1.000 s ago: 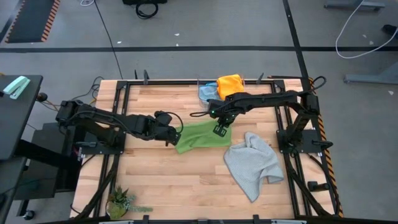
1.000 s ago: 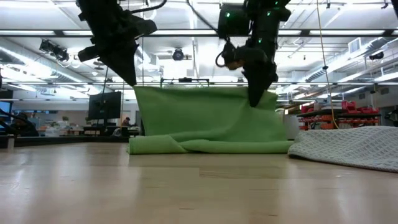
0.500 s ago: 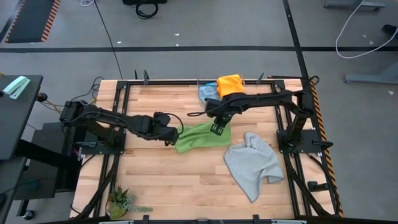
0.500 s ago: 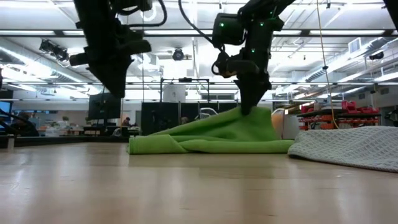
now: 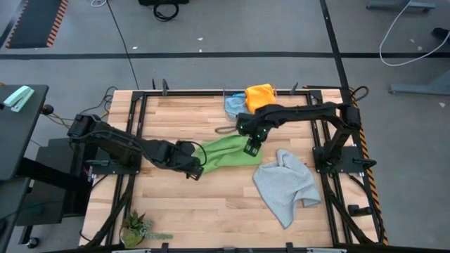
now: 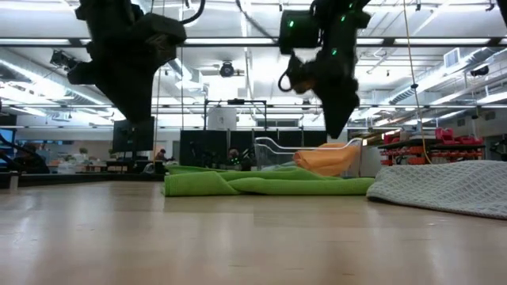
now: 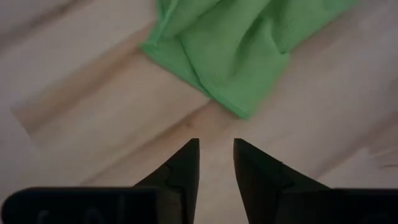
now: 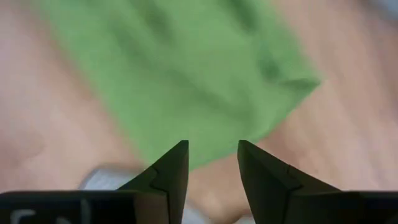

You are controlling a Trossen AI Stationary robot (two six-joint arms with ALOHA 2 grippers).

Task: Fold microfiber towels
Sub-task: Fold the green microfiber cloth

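Green microfiber towel (image 5: 226, 154): lies folded and flat on the wooden table (image 5: 183, 211), centre of the high view; in the low view (image 6: 265, 185) a low, layered strip on the tabletop, across the centre. Held by neither gripper.

Grey microfiber towel (image 5: 285, 184): rumpled, lower right of the green one in the high view, its upper edge just beside the green towel's right end; right edge of the low view (image 6: 444, 187).

Yellow-orange microfiber towel (image 5: 259, 95): bunched at the table's upper edge, top centre of the high view, with the light blue microfiber towel (image 5: 234, 104) touching its left side.

Left gripper (image 5: 195, 167): at the green towel's left end, raised off the table in the low view (image 6: 144, 134); fingers (image 7: 183, 167) parted with a narrow gap, empty, bare wood between them.

Right gripper (image 5: 252, 148): above the green towel's right end, raised clear in the low view (image 6: 337, 127); fingers (image 8: 171, 171) spread apart, released, nothing between them

Potted plant (image 5: 136, 228): 1, lower left corner of the table
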